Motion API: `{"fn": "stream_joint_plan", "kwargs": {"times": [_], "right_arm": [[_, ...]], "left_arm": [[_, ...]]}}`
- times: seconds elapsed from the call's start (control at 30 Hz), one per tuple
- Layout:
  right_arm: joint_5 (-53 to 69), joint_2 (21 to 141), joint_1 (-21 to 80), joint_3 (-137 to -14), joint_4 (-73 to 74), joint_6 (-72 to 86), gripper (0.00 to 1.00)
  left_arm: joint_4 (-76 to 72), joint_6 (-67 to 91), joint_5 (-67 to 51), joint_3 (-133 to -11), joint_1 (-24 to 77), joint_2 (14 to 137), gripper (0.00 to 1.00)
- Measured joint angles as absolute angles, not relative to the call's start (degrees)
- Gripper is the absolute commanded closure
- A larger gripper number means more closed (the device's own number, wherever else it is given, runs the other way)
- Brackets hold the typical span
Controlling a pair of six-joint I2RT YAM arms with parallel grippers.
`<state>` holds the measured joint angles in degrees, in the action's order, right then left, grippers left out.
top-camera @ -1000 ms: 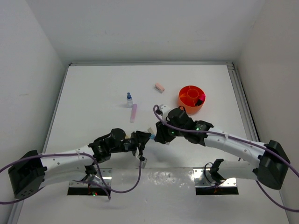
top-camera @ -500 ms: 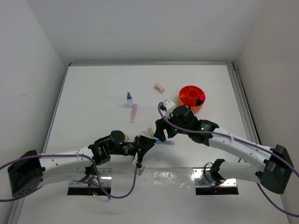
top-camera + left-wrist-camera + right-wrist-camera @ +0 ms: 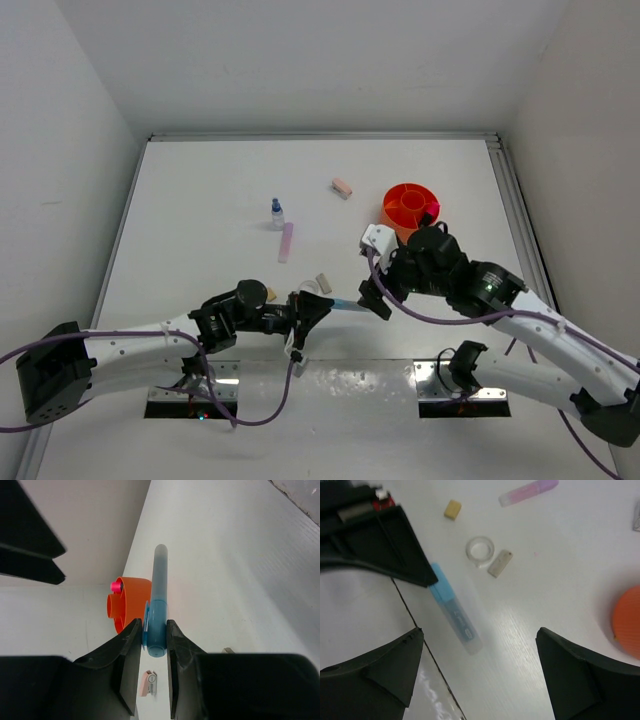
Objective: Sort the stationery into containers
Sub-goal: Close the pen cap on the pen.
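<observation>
My left gripper (image 3: 312, 308) is shut on the capped end of the light blue tube (image 3: 342, 305), which sticks out level to the right above the table's near edge. In the left wrist view the tube (image 3: 158, 595) runs forward from between the fingers (image 3: 131, 645). Just right of the tube's free tip, my right gripper (image 3: 374, 297) stands open and apart from it. Seen from the right wrist, the tube (image 3: 455, 611) lies between the wide fingers (image 3: 375, 675) without touching them. The orange tub (image 3: 410, 210) stands back right with a pink marker (image 3: 116, 586) in it.
A clear tape ring (image 3: 480, 550), a beige eraser (image 3: 500, 563) and a tan eraser (image 3: 452, 508) lie near the left gripper. Farther back are a pale pink stick (image 3: 286, 242), a blue-capped bottle (image 3: 277, 212) and a pink pencil sharpener.
My right gripper has opened, let go of the blue tube and drawn back to the right. The left gripper has kept its hold on the tube and shifted slightly right.
</observation>
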<state>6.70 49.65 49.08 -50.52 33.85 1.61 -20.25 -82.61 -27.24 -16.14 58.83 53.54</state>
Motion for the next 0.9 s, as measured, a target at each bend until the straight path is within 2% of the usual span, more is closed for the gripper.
{"fn": "stream_joint_plan", "kwargs": {"times": [0.27,0.57,0.77,0.9], "right_arm": [[11.6,59.2,48.4,-50.3,39.6,-10.6,0.08],[19.8,65.6,45.5,-50.3,39.1,-16.1,0.09],[24.3,68.4,45.1,-50.3,38.8,-16.8,0.13],[26.2,69.3,45.1,-50.3,37.3,-16.8,0.19]], "left_arm": [[-18.9,-84.2,-27.9,-16.1,58.8,53.5,1.00],[-17.2,-84.6,-28.1,-16.2,58.8,52.2,1.00],[-16.9,-84.6,-28.1,-16.5,58.8,52.1,1.00],[-16.9,-84.6,-28.1,-16.5,58.8,52.1,1.00]]}}
